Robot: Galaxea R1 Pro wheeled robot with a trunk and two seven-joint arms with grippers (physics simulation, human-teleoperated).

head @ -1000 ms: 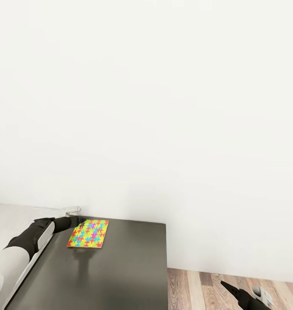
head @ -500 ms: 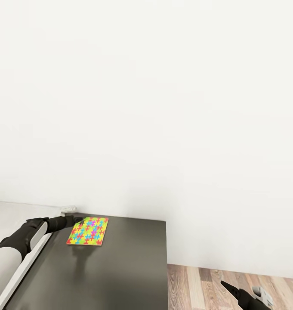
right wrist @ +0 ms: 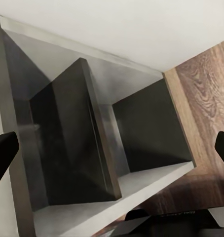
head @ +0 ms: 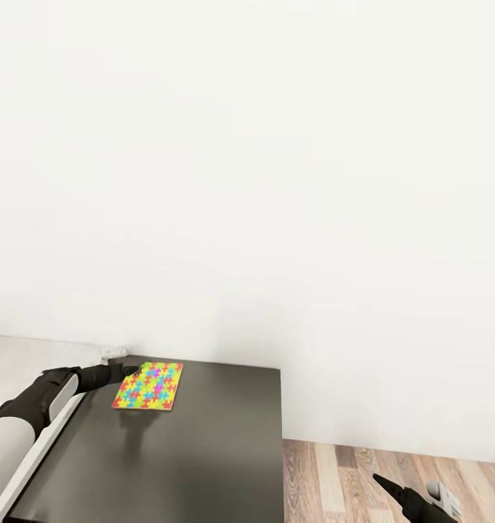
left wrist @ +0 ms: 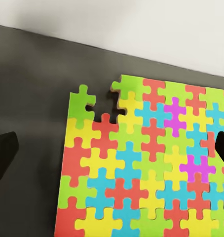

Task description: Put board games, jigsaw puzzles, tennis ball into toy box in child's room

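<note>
From my head camera, most of the frame is a bare white wall (head: 276, 181). In the lower left lies the dark-grey cabinet top (head: 189, 450), with the jigsaw puzzle (head: 148, 386) flat on its far left part, near the wall. My left gripper (head: 131, 374) reaches to the puzzle's left edge; from here I cannot tell whether it touches. The pale table top (head: 14, 363) runs off at the far left. Wood-plank floor (head: 363, 479) fills the lower right, and my right gripper (head: 403, 497) pokes in at the bottom right corner.

From my left wrist, the puzzle (left wrist: 146, 168) covers the centre and right, lying on the dark surface (left wrist: 28, 89). My fingertips (left wrist: 3, 155) stand spread wide at both side edges, holding nothing.

From my right wrist, I see the cabinet's open compartments (right wrist: 92, 148) with a dark divider, and floor (right wrist: 205, 89) at upper right. These fingertips (right wrist: 3, 150) are spread wide too, holding nothing.
</note>
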